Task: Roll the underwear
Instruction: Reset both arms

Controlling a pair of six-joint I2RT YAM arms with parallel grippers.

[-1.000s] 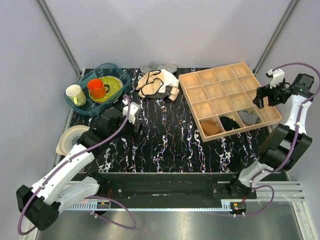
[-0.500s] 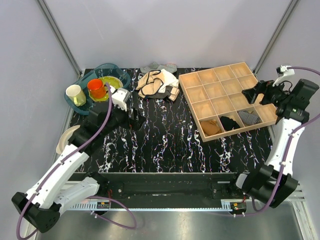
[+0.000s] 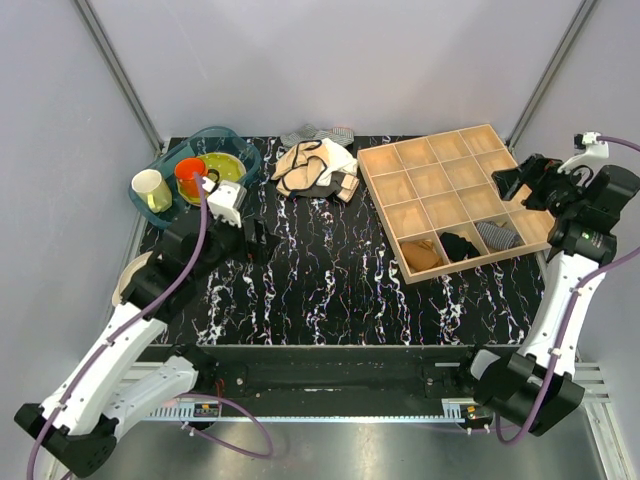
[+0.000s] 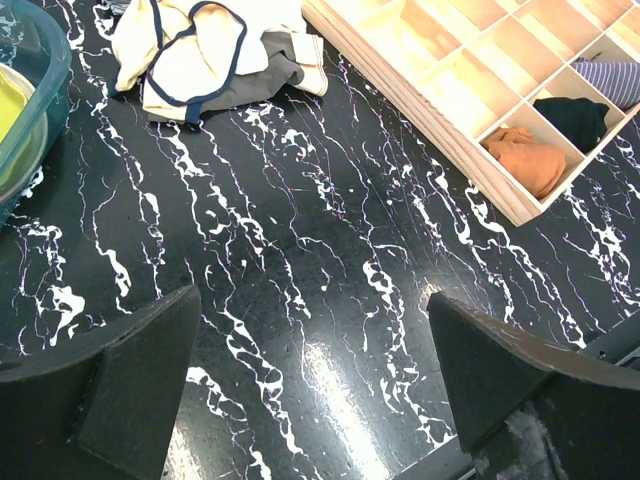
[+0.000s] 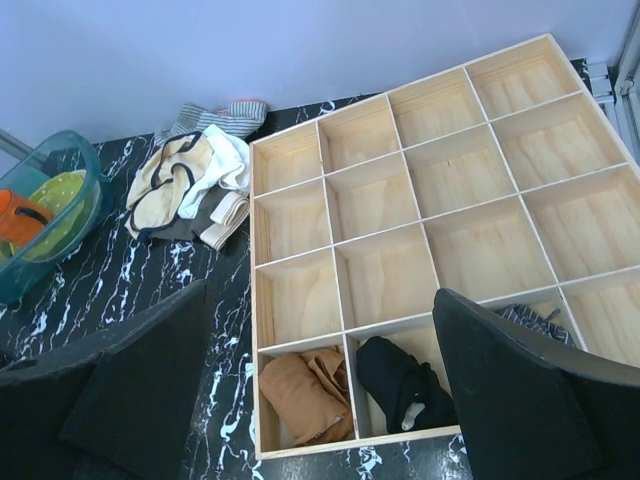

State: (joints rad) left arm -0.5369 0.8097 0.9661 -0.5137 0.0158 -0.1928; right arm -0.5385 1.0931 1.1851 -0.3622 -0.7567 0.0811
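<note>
Two grippers, both mine: left gripper (image 4: pixel 312 325) and right gripper (image 5: pixel 320 300), each spread wide and empty. Underwear (image 5: pixel 215 115) lies bunched at the far edge of the table (image 3: pixel 330 285), partly hidden behind the beige-and-white garment (image 5: pixel 180 175); its red mark cannot be made out.

Left tool (image 3: pixel 262 238) rose; right tool (image 3: pixel 508 182) rose (noticeably higher).

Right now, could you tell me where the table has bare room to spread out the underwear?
The table is barest from its middle to the near edge, bordered by the tub left, the tray right and the clothes pile beyond. The far edge is crowded: the underwear lies there behind that pile.
</note>
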